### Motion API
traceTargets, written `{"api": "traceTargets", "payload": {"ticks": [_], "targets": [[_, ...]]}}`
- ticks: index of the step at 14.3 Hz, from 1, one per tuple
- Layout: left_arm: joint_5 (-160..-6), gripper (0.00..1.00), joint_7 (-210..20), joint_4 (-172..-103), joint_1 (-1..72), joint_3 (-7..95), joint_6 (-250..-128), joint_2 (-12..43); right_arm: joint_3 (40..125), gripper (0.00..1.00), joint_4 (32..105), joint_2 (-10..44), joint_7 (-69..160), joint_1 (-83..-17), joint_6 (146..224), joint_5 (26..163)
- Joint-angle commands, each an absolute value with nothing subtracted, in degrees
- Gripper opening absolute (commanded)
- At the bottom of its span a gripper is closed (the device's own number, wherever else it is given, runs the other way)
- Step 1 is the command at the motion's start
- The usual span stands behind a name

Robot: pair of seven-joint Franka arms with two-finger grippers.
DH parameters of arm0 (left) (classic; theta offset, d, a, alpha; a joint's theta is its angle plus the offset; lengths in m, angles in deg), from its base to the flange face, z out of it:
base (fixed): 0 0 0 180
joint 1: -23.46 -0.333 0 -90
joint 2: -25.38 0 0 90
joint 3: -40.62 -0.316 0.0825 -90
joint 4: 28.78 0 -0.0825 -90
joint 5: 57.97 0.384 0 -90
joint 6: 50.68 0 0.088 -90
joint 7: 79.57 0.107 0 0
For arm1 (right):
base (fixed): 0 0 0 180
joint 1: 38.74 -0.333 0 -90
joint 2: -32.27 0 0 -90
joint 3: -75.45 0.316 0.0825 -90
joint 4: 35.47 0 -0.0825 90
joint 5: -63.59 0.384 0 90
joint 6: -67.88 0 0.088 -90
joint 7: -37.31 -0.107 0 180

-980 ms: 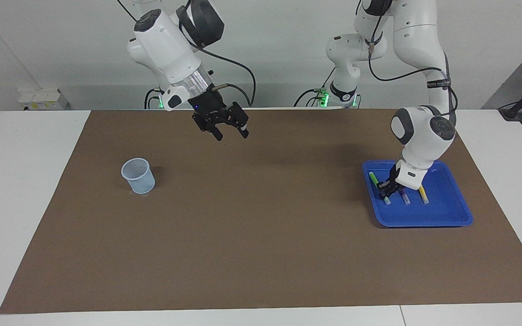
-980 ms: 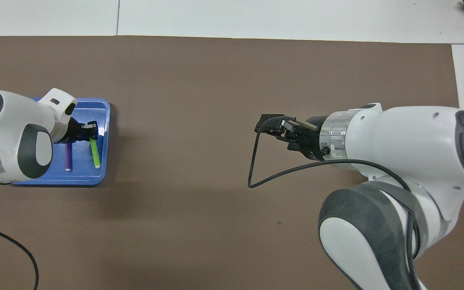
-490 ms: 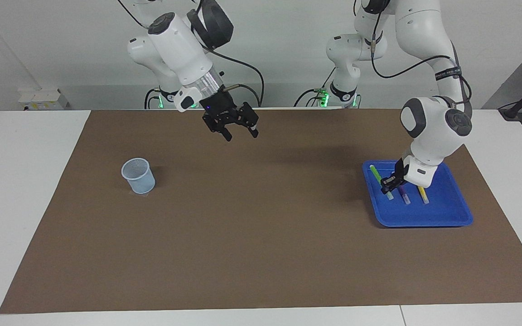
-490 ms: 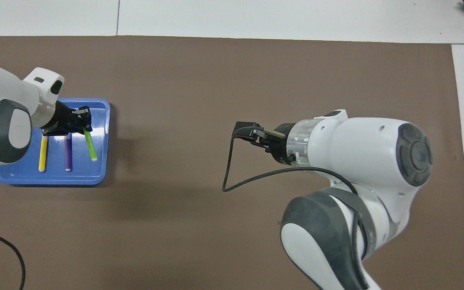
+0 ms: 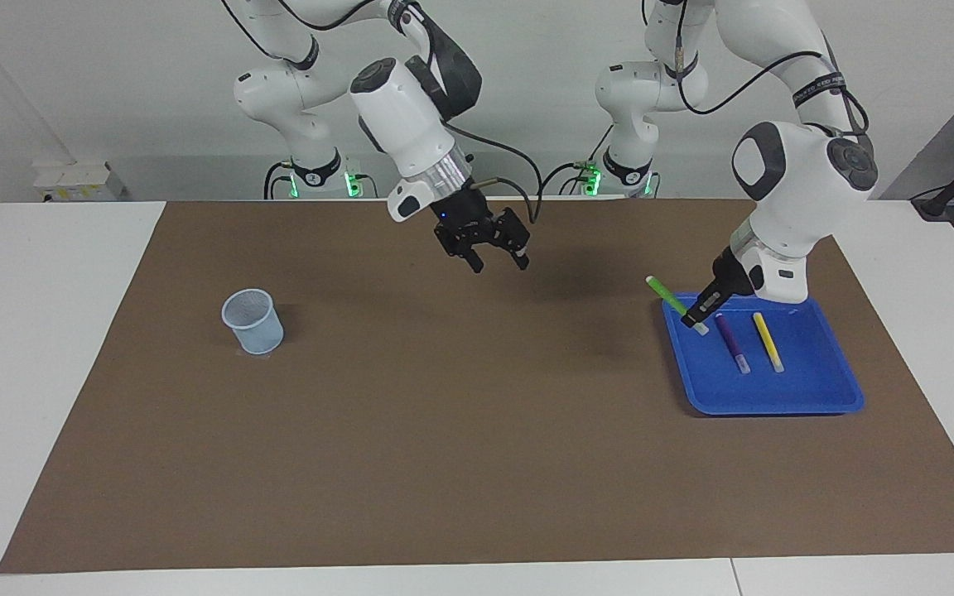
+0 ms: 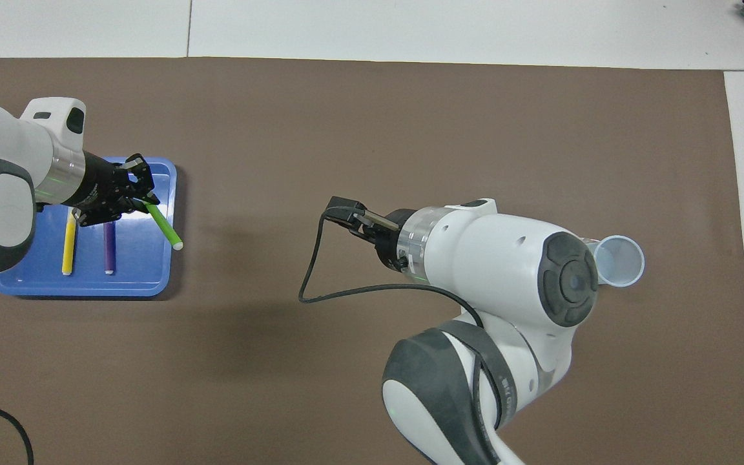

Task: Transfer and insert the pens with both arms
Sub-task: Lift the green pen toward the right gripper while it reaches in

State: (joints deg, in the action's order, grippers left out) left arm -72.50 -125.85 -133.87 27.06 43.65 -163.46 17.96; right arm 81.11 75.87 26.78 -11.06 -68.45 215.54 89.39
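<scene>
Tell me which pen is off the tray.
The green pen: the left pincer holds it tilted over the tray's edge. The purple and yellow pens lie inside.

Both views are bright and evenly lit from above, sharp throughout, with soft diffuse shadows on the brown mat (image 5: pixel 477 463) under the arms, a small white glare patch on the blue tray (image 6: pixel 166 208), and no noticeable edge distortion.

You have lots of bare brown mat (image 5: pixel 477 430) to move over; only the little cup (image 5: pixel 252 321) and the blue tray (image 5: pixel 808 393) stand at its two ends.
</scene>
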Motion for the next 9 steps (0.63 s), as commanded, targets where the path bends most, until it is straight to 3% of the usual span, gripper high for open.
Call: {"api": "traceTargets", "payload": {"ticks": [1, 9], "targets": [[-78.2, 0.0, -134.7, -135.5, 28.1, 43.2, -162.6, 20.0, 81.0, 1.0, 75.5, 26.1, -12.7, -69.0, 217.6, 91.3], [-96.5, 0.0, -135.2, -144.3, 28.1, 43.3, -160.0, 25.2, 81.1, 1.0, 75.2, 25.9, -17.8, -73.0, 220.5, 94.4]]}}
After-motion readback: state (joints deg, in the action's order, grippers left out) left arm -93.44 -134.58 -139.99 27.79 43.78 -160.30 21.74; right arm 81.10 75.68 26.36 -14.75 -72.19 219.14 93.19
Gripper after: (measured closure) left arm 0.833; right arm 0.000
